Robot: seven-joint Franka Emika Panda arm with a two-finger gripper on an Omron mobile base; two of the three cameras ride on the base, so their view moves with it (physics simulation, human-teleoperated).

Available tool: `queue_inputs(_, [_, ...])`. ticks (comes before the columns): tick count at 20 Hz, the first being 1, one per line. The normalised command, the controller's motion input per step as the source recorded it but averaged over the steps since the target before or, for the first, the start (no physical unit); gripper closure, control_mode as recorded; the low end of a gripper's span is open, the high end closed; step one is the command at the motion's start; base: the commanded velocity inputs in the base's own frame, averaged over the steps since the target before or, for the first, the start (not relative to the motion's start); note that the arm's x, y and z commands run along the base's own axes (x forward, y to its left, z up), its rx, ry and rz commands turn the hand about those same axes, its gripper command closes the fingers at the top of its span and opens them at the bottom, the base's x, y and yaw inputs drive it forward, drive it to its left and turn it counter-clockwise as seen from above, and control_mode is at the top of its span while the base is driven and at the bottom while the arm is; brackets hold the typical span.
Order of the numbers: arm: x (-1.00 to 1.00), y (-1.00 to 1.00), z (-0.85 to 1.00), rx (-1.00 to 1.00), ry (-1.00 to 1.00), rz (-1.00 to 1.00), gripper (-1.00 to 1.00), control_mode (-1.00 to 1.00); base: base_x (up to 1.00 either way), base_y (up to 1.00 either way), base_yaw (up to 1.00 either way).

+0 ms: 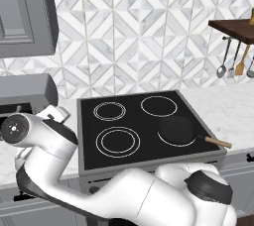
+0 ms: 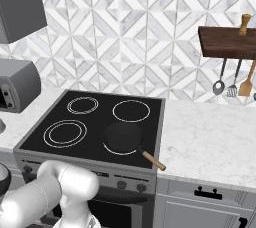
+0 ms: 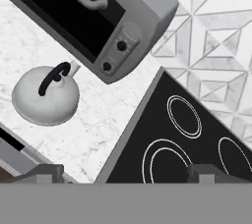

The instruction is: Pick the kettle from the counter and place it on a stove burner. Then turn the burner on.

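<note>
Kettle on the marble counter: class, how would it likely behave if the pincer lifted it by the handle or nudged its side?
The kettle looks glossy, so its dome would probably slip in a side grip. Its base is wide and squat, so a nudge would likely slide it rather than tip it. Lifted by the thin arched handle, it may swing.

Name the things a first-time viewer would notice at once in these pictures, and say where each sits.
The black cooktop draws the eye first, with a black frying pan on its front right ring, wooden handle pointing over the front right corner. In the hand view the glossy kettle stands on the marble counter beside the cooktop, in front of a grey toaster oven. Utensils hang under a wooden shelf on the patterned wall to the right.
</note>
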Motion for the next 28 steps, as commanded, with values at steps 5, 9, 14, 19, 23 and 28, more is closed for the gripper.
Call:
queue_inputs(5, [0.30, 0.00, -0.74, 0.01, 0.00, -0.03, -1.00, -1.00, 0.00, 0.00, 0.00])
queue_inputs(9, [0.28, 0.04, -0.71, 0.00, 0.00, -0.12, -1.00, -1.00, 0.00, 0.00, 0.00])
queue_inputs(14, [0.06, 0.91, -0.30, -0.22, -0.03, -0.08, -1.00, -1.00, 0.00, 0.00, 0.00])
queue_inputs(19, [-0.03, 1.00, -0.22, -0.24, -0.05, -0.05, -1.00, -1.00, 0.00, 0.00, 0.00])
queue_inputs(23, [0.03, 0.96, 0.02, 0.10, 0.00, -0.21, -1.00, -1.00, 0.00, 0.00, 0.00])
queue_inputs(28, [0.09, 0.21, -0.21, 0.14, 0.04, -0.05, -1.00, -1.00, 0.00, 0.00, 0.00])
